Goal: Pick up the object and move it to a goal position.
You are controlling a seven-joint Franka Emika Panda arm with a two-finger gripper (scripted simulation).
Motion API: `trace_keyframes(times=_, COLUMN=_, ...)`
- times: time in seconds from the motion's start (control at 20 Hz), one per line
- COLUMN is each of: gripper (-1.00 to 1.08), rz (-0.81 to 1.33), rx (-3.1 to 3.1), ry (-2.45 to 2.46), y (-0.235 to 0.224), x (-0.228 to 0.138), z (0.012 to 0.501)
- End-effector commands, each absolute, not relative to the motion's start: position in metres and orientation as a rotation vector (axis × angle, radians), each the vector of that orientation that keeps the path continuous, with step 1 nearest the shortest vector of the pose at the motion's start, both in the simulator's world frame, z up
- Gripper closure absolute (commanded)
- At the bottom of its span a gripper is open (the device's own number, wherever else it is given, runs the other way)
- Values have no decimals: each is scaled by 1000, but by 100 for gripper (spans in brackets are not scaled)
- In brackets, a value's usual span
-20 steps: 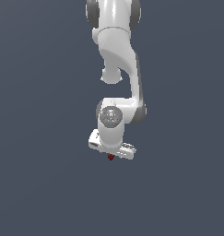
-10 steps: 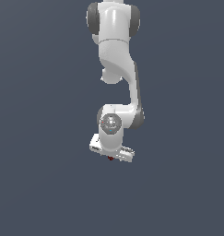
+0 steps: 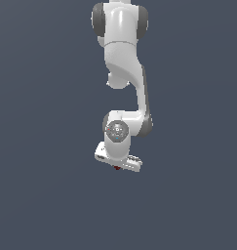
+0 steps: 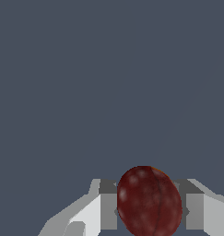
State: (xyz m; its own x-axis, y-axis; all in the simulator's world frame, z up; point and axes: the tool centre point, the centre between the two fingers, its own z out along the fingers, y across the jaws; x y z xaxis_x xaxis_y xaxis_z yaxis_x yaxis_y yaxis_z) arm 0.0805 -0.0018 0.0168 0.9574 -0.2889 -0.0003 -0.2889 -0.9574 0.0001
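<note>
Arm: a glossy white jointed robot arm (image 3: 124,58) with dark grey joint bands, hanging down from the top of the exterior view, smooth and rounded like moulded plastic.
Wrist joint: a round grey cap (image 3: 116,131) with small coloured dots, facing the camera.
Gripper: a white, blocky two-fingered gripper (image 3: 118,167) at the arm's lower end, tilted so it slopes down toward the exterior view's right; pinching the fruit-like object between its fingers.
Fingers: flat, pale grey and white pads (image 4: 109,207), square-edged, one against each side of the object in the wrist view.
Object: a small dark red, egg-shaped, smooth-skinned lump (image 4: 149,201) with faint pale mottling and a thin dark seam running along its length; in the exterior view only a red speck (image 3: 117,168) shows under the gripper body.
Surface: a plain, flat slate-grey ground (image 3: 47,195), matte, without texture or edges.
Room: the same even grey fills both views.
</note>
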Motion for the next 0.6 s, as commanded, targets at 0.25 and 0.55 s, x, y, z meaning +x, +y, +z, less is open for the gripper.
trace_keyframes(times=0.25, gripper=108, rz=0, rx=3108, ry=-459, y=-8, x=79, z=23)
trace_keyframes(times=0.55, gripper=108, rz=0, rx=3108, ry=-459, y=-31, x=73, z=47)
